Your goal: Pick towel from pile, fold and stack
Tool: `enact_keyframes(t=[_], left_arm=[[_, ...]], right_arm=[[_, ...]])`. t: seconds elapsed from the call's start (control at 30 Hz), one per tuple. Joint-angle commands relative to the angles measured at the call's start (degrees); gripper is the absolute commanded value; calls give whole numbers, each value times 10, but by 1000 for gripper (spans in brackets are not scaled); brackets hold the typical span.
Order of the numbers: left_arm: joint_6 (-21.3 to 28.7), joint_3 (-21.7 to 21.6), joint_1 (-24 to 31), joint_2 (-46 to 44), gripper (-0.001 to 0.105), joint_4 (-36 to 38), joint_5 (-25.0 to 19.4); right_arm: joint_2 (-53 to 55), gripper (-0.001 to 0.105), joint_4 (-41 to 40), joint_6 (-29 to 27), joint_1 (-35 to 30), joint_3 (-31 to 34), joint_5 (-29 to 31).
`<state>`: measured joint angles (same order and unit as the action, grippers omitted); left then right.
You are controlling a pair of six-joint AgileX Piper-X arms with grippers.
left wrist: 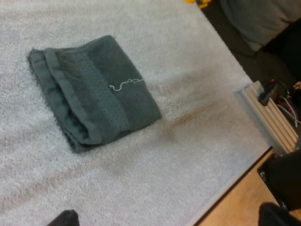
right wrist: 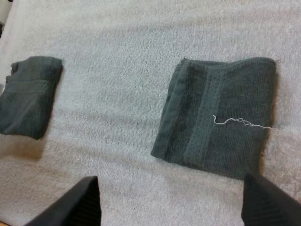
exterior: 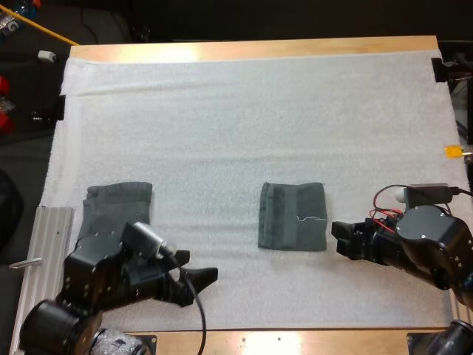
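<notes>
**Partly out of sight**

Our left arm point(exterior: 103, 277) covers the near end of the left folded towel point(exterior: 118, 203), so we cannot count its layers. The fingers point(left wrist: 63, 219) of our left gripper point(exterior: 194, 266) and those of our right gripper point(exterior: 338, 237) are cut off by their wrist views' edges.

We see matt terry cloth, one loose pale thread on it, in the folded towel point(exterior: 293, 216) before our right gripper point(exterior: 338, 238), a fuzzy white mat point(exterior: 222, 126) beneath, a glossy wooden table point(exterior: 251, 49), and a ribbed metal rail point(exterior: 46, 251) beside our left gripper point(exterior: 194, 268).
</notes>
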<state>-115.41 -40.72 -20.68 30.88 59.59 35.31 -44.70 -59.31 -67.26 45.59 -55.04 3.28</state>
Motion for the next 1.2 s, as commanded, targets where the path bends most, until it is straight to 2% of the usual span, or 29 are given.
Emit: enact_keyframes(t=[0.0, 0.83, 1.17], left_arm=[[-1, -2, 0, 15, 72, -16, 5], [0, 6, -4, 424, 72, -285, 13], [-17, 6, -47, 554, 72, -377, 15]], right_arm=[[2, 62, -2, -7, -1, -3, 7], [2, 62, -2, -7, -1, -3, 3], [2, 62, -2, -2, -1, -3, 3]])
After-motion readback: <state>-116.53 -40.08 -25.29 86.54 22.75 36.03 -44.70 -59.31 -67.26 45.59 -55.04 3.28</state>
